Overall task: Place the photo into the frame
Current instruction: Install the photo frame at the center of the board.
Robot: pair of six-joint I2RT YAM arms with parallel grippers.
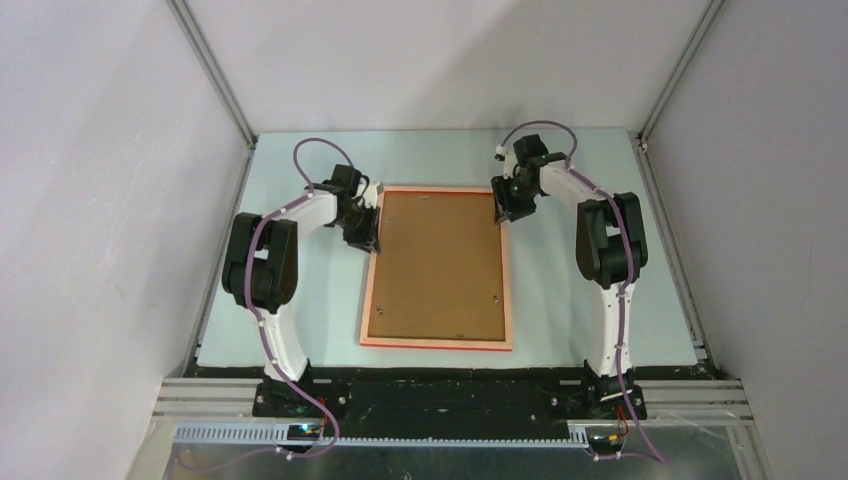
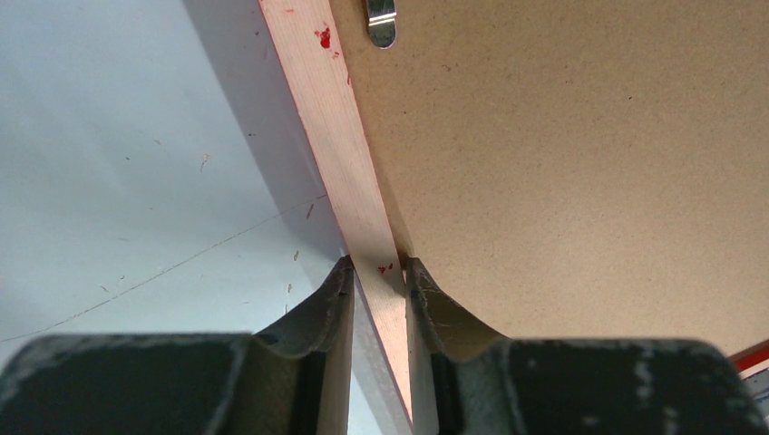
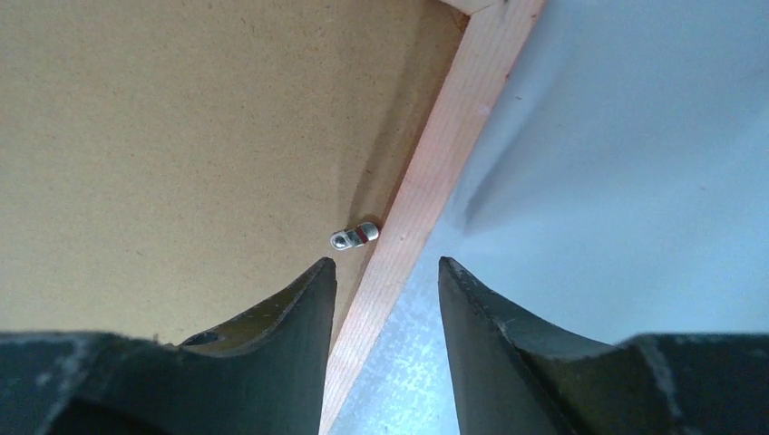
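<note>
Seemingly late in the task: the frame (image 1: 507, 270) lies back-up in the middle of the table (image 1: 320, 300) with the backing board (image 1: 438, 265) set inside it, and no photo is in sight
Your left gripper (image 2: 376, 267) is clamped on the frame's left rail, toward the far corner; your right gripper (image 3: 385, 267) straddles the right rail with its jaws apart. You cannot tell whether the photo lies under the board. Count: one frame, one board, two grippers, one metal clip (image 3: 355, 236) in each wrist view
</note>
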